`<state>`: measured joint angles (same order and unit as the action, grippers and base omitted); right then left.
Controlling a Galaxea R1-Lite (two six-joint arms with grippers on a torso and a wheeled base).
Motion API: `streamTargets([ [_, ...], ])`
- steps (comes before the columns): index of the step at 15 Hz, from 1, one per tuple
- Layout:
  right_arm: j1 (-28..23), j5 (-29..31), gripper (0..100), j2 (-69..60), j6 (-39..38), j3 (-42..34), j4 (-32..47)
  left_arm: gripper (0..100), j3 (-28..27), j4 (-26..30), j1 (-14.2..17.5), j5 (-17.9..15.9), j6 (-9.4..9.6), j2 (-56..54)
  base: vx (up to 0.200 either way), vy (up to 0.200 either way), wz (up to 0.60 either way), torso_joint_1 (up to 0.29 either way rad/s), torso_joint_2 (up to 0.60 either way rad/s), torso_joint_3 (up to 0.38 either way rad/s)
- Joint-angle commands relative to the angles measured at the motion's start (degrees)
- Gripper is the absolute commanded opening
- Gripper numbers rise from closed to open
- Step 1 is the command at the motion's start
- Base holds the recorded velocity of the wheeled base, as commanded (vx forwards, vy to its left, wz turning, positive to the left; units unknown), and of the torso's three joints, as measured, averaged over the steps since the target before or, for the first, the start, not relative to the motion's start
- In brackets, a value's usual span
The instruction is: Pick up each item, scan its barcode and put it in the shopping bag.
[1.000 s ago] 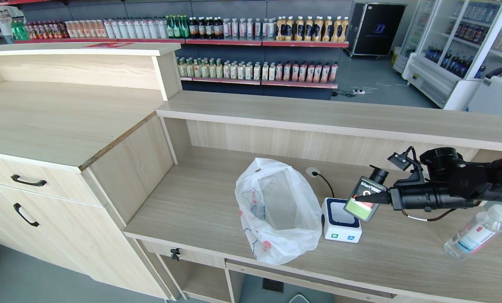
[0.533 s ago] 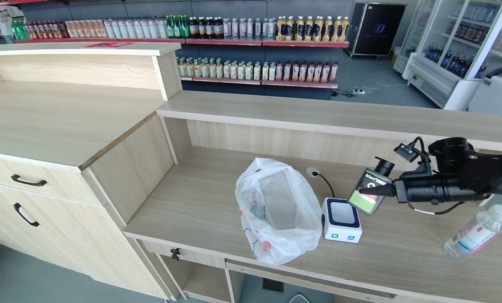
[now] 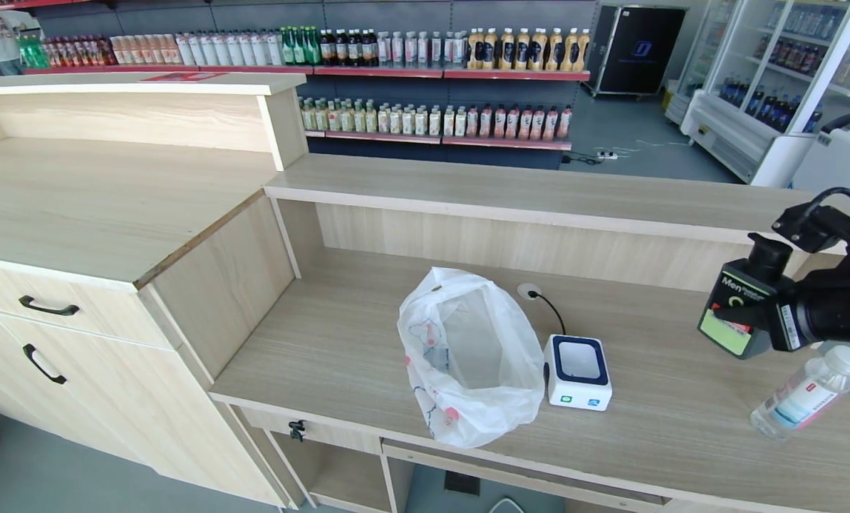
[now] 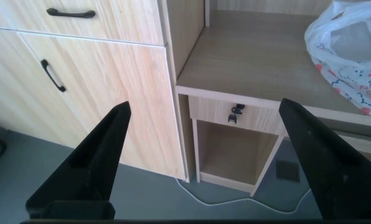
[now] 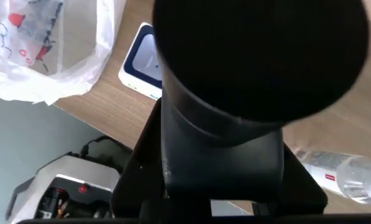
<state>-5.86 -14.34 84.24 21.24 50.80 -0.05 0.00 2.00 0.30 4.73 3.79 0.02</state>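
Bottle (image 3: 737,291), clamped in right gripper (image 3: 734,313), pulled back from scanner (image 3: 578,372); bag (image 3: 467,356) drop pending; left gripper (image 4: 205,104) wide.

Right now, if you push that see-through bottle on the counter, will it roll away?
Probably not: the clear bottle stands upright, and it should slide or tip rather than roll. It rests near the right end of the counter, so a push might send it off. It looks like thin plastic, so it may be slippery.
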Motion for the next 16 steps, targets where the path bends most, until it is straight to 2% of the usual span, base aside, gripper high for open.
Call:
streamTargets([
  [1,0.4,0.6,0,-5.6,0.5,-2.5,-1.5,100,0.0,0.0,0.0,0.0,-0.01,0.0,0.0,0.0,0.0,0.0,0.0,0.0],
  [3,0.6,1.2,0,-6.6,1.2,-5.1,-6.4,100,0.0,0.0,0.0,0.0,-0.01,0.0,0.0,0.0,0.3,0.001,0.0,0.004],
  [6,4.5,5.3,0,-5.9,-0.1,-7.4,-12.7,100,0.0,0.0,0.0,0.0,-0.01,0.0,0.0,0.0,0.6,-0.001,0.01,0.004],
  [9,10.5,12.8,0,-0.7,-4.9,-6.7,-20.1,100,0.0,0.0,0.0,0.0,-0.01,0.0,0.0,0.0,0.6,0.014,0.01,0.002],
  [11,11.6,13.5,0,3.9,-8.1,-6.4,-24.7,100,0.0,0.0,0.0,0.0,-0.01,0.0,0.0,0.0,0.6,0.002,0.0,0.0],
  [14,11.0,13.5,0,10.9,-7.8,-7.5,-29.1,100,0.0,0.0,0.0,0.0,-0.01,0.0,0.0,0.0,0.0,0.0,0.0,0.0],
  [16,11.0,13.5,0,18.8,-7.7,-10.0,-40.0,100,0.0,0.0,0.0,0.0,-0.01,0.0,0.0,0.0,0.0,0.0,0.0,0.0],
])
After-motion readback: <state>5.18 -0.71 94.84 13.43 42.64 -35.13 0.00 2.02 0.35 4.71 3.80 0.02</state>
